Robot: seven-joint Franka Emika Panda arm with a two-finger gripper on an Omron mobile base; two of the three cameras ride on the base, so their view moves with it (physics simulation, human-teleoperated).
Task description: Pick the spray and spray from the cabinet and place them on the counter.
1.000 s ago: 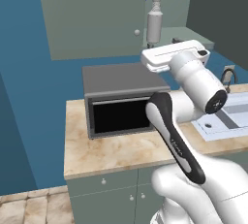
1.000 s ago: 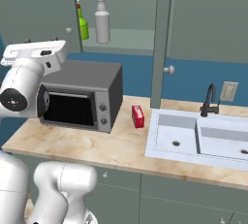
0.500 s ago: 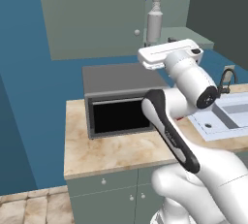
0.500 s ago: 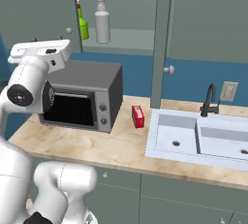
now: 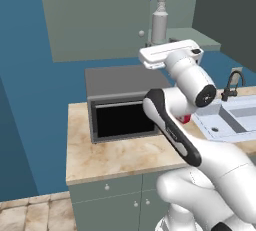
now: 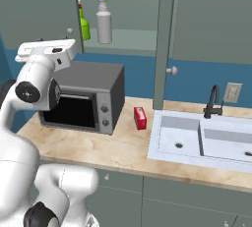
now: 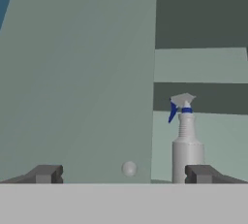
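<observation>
While the arm is reaching up toward the open cabinet point(image 5: 95, 20), the left base view is showing the grey-white spray point(image 5: 159, 21) standing on the shelf above the toaster oven point(image 5: 120, 100), with the tabletop point(image 5: 120, 155) lying below. From the right base view, a green spray point(image 6: 84, 24) is standing just left of the grey-white one, partly behind the door edge. Through the hand view, the tool point(image 7: 122, 174) is facing the door knob point(image 7: 129, 168), its fingers spread wide and holding nothing. Judging by this, the approach is under way; next it needs shifting right toward the bottle.
</observation>
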